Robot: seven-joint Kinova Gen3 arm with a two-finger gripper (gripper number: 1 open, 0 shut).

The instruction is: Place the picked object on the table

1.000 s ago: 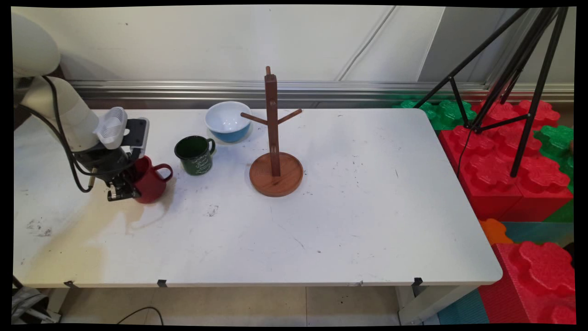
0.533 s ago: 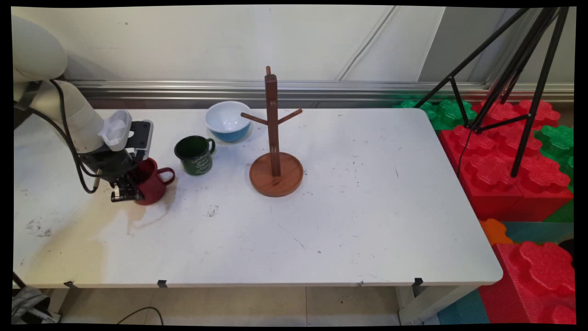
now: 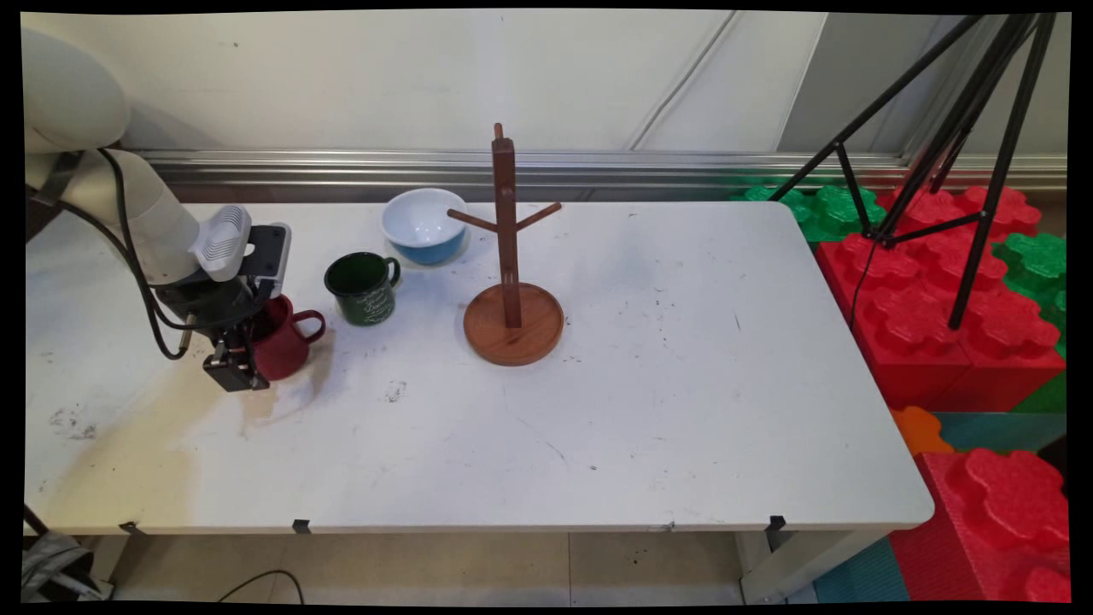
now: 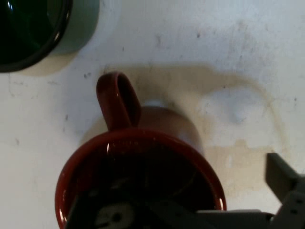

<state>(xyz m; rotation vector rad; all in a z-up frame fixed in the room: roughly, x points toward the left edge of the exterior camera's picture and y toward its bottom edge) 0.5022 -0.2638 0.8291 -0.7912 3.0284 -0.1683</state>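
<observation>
Since a second ago the gripper has shifted slightly right and turned at the red mug, which stands on the white table near its left end, handle toward the green mug. One finger reaches inside the red mug and the other stands outside its wall; whether they pinch the wall I cannot tell

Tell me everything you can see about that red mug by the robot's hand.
The red mug is a glossy, dark red cup with a loop handle pointing toward the green mug. It stands upright near the left end of the white table, open mouth up, on a yellowish stain. The black gripper straddles its rim, one finger inside, one outside.
</observation>
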